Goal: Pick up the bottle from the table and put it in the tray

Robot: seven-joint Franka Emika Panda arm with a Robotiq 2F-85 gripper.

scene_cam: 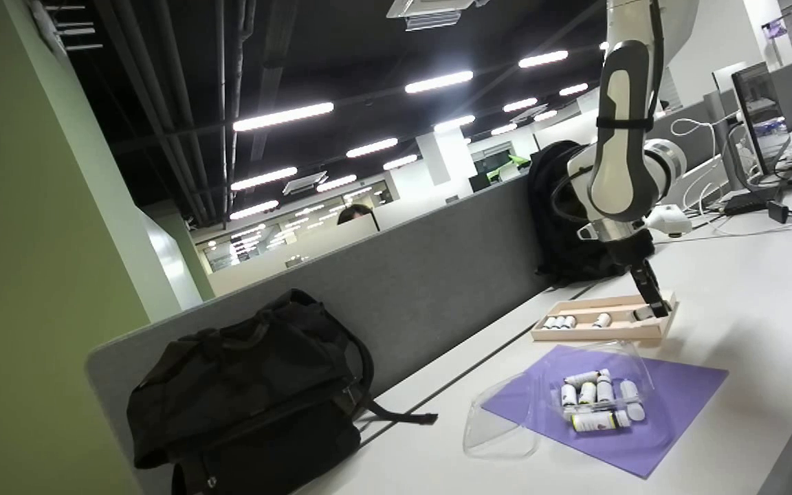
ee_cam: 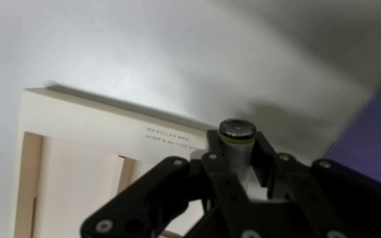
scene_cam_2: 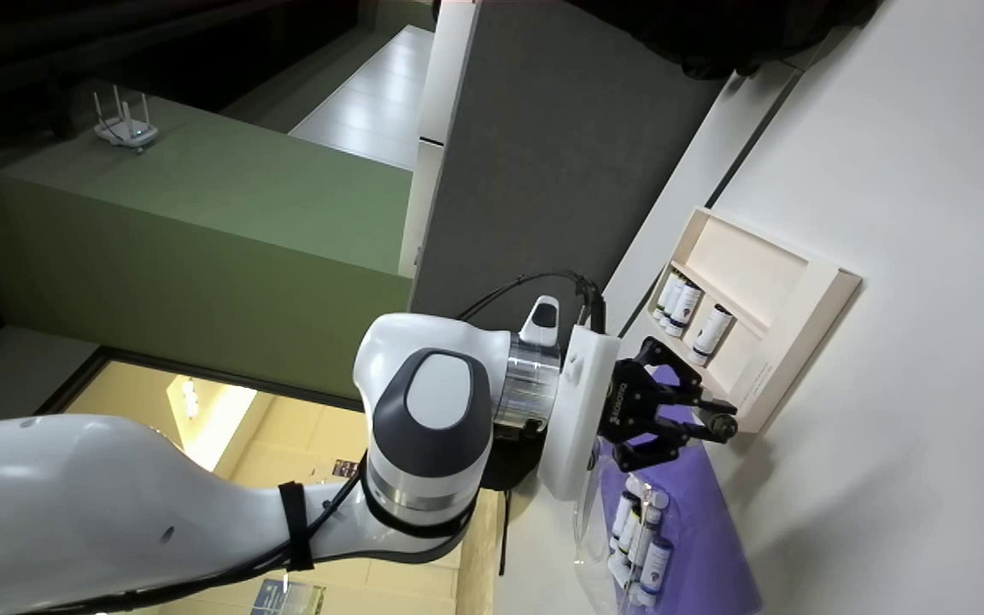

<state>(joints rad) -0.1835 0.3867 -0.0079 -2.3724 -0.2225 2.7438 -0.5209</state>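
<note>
The claw (ee_cam: 237, 143), pinching a bottle (ee_cam: 238, 152) by its sides, holds it aloft near the tray (scene_cam: 595, 334), presumably so it can come in from above and join the bottles (scene_cam_2: 683, 309) lying inside.

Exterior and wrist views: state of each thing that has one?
Held bottle: gripped, not yet released
Jaws: closed on that bottle
Tray: partly filled
Tray bottles: lying, one apart from the rest
Clear case: open
Case bottles: jumbled
Purple mat: flat
Ceiling lights: on
Monitor: can't tell if on
Backpack: can't tell if zipped
</note>
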